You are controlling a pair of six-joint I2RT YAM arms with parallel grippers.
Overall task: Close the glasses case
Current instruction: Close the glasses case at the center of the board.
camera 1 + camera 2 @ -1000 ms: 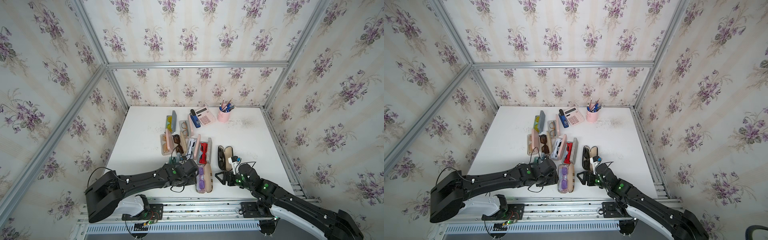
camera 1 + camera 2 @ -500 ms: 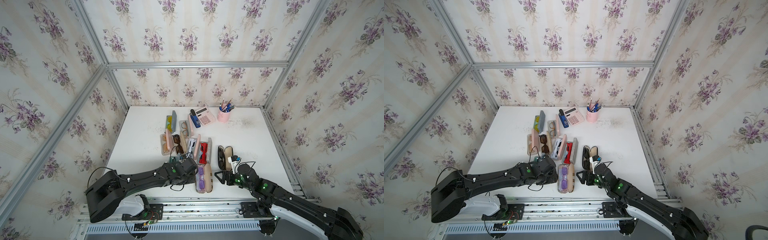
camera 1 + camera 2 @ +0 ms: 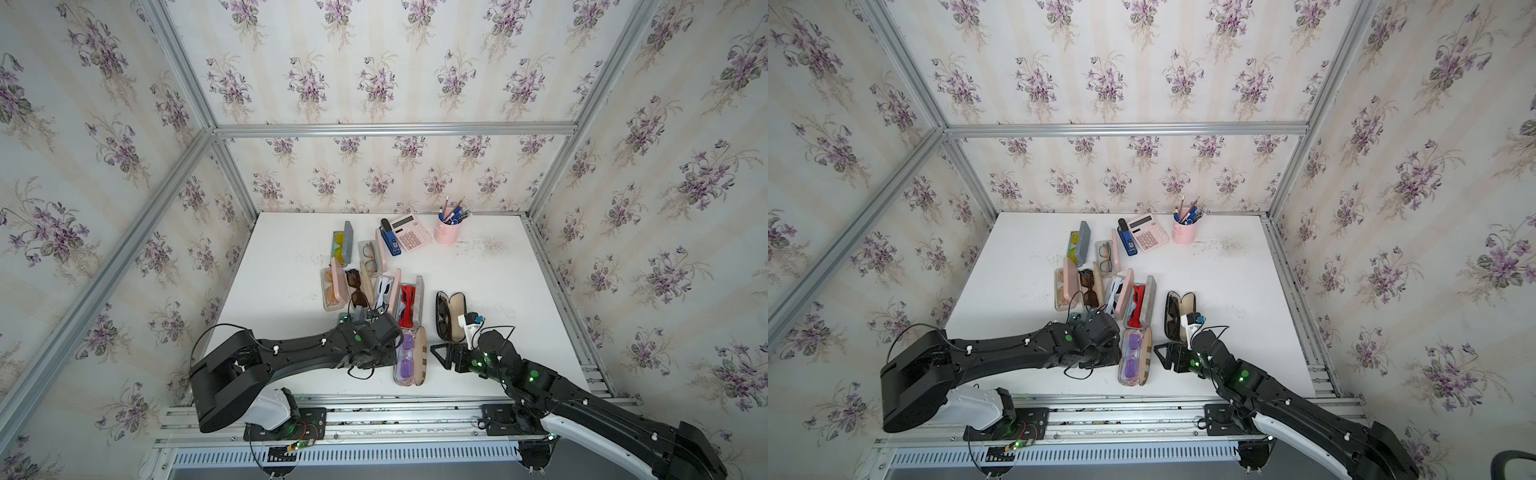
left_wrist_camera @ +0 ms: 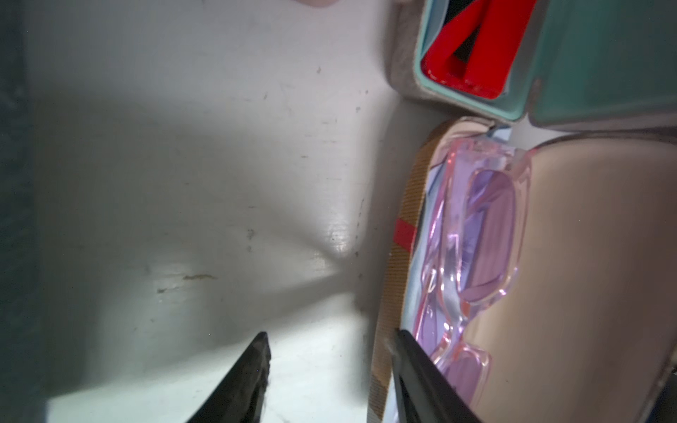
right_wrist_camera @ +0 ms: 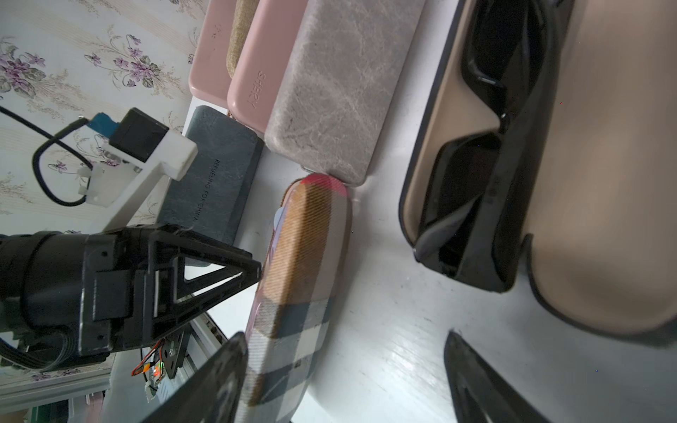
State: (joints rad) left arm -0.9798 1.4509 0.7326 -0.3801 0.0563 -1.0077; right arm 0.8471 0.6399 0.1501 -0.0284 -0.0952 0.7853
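A white worktop seen from above. At left, the left gripper lies low, its fingers parted and straddling the outer wall of the open plaid glasses case without pinching it. The case sits near the worktop's front edge, between the two arms, with pink-framed purple glasses in its tray and the lid hinged open toward the right. Just right of it, the right gripper has its fingers spread wide and empty, one beside the lid's outside. Likely risks: a push on the lid could skid the unheld case leftward, the frame could jam the lid, or the right arm could nudge the open black sunglasses case nearby.
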